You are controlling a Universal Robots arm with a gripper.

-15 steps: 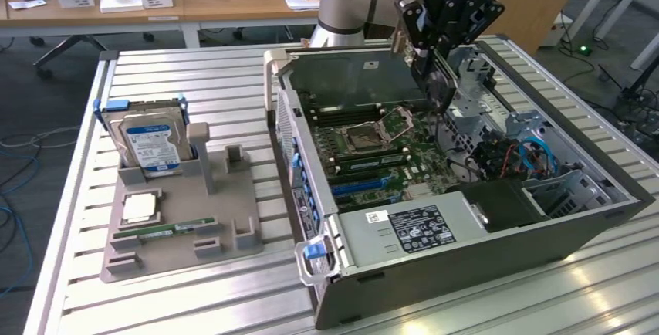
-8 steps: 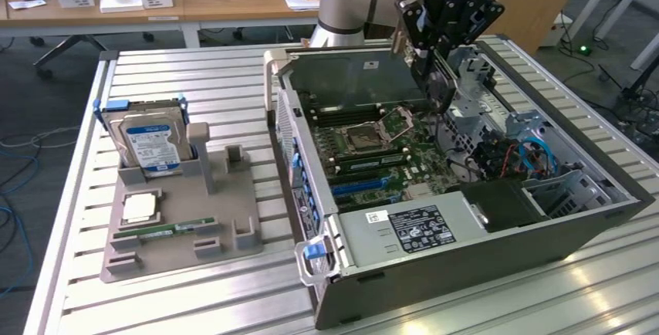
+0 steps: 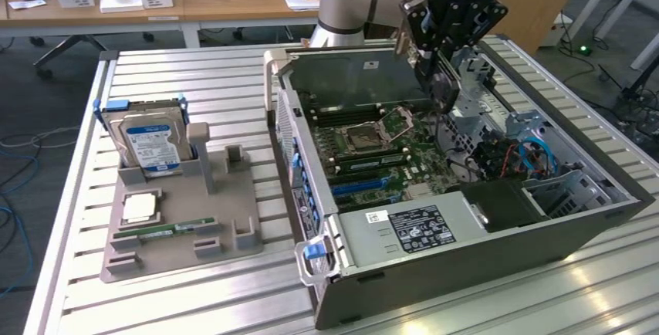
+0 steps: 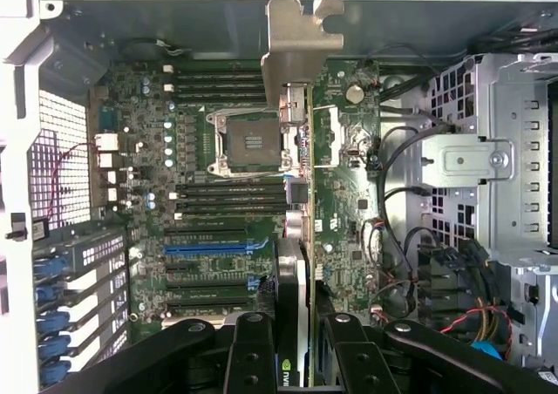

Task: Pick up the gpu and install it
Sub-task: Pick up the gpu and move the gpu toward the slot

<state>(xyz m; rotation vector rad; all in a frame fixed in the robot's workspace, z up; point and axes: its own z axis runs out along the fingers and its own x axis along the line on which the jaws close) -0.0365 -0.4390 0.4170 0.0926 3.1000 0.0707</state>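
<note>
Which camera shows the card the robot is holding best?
The wrist view: the gpu runs edge-on, clamped in the gripper, its silver bracket plain against the motherboard. The exterior view shows the gpu as a dark card under the gripper, above the open computer case.

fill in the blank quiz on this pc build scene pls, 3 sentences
1. The card clamped in the gripper above the open computer case is the ____.
2. The hard drive stands in the gray holder, on the exterior view's ____ of the case.
3. On the motherboard, one long slot is coloured ____.

Missing words: gpu; left; blue
</note>
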